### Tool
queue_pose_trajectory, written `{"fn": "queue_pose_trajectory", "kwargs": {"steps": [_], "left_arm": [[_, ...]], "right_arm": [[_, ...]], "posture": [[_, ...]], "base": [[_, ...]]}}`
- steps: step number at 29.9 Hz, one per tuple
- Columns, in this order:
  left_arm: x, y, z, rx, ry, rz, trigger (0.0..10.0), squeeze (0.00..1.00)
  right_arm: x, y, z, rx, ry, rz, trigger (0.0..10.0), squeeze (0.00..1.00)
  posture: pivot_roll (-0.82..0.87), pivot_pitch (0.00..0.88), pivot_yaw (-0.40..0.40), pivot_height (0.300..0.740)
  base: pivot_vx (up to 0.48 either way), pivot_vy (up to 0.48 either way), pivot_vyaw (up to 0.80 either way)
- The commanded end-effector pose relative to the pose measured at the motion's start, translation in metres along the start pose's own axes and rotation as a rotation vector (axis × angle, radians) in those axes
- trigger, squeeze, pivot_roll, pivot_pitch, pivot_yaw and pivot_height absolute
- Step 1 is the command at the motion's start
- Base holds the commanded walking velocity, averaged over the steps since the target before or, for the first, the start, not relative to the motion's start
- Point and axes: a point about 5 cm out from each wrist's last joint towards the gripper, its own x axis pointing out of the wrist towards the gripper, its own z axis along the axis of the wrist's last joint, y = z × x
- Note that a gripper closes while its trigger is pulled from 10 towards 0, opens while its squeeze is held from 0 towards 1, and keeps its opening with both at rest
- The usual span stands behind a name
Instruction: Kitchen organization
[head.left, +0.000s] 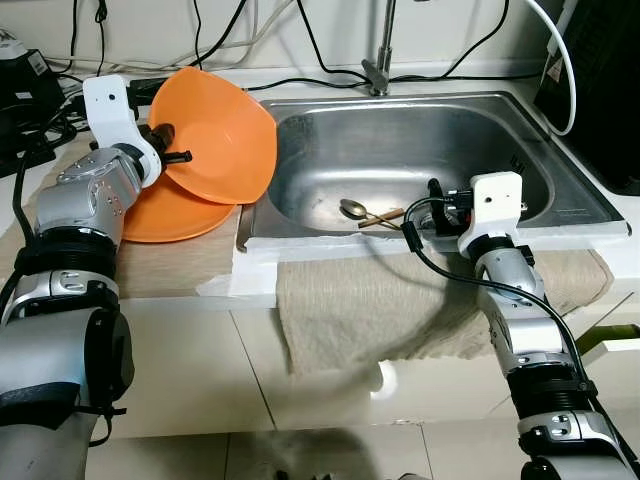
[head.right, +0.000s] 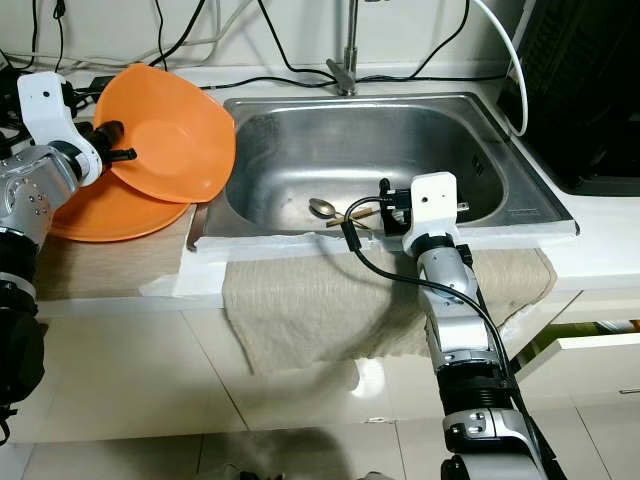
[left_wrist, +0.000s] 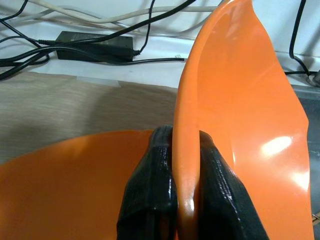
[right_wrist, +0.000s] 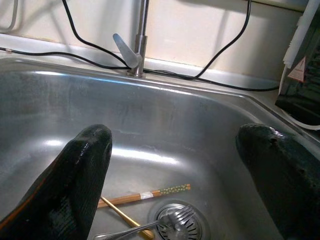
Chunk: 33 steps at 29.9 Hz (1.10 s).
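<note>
My left gripper (head.left: 170, 143) is shut on the rim of an orange bowl (head.left: 225, 135), which it holds tilted on edge above the counter left of the sink. In the left wrist view the black fingers (left_wrist: 152, 192) pinch the bowl rim (left_wrist: 187, 125) from both sides. A second orange plate (head.left: 170, 215) lies flat on the counter under it. My right gripper (head.left: 430, 210) stands open over the sink's front edge, nothing between its fingers (right_wrist: 82, 170). On the sink (head.left: 400, 140) floor lie a spoon (head.left: 352, 208), chopsticks (right_wrist: 150, 194) and a fork (right_wrist: 170, 220) by the drain.
A faucet (head.left: 380, 60) rises behind the sink. Black cables and a power adapter (left_wrist: 95, 39) run along the back wall. A beige cloth (head.left: 400, 300) hangs over the counter front. A black appliance (head.left: 600, 90) stands at the right.
</note>
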Motion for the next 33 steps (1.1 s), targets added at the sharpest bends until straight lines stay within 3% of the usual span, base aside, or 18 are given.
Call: {"fn": "queue_pose_trajectory", "kwargs": {"steps": [1,33], "left_arm": [[0.0011,0.0012,-0.0103,0.030,0.060,0.021,0.0,0.00],[0.0015,0.0014,-0.0089,0.030,0.060,0.022,0.0,0.00]], "right_arm": [[0.0035,-0.0027,0.0076,0.000,-0.032,0.002,10.0,0.00],[0.0049,-0.0023,0.0087,0.000,-0.033,0.002,10.0,0.00]], "posture": [[-0.07,0.000,0.030,0.740],[-0.07,0.000,0.033,0.740]], "base": [[0.000,0.000,0.00],[0.000,0.000,0.00]]}}
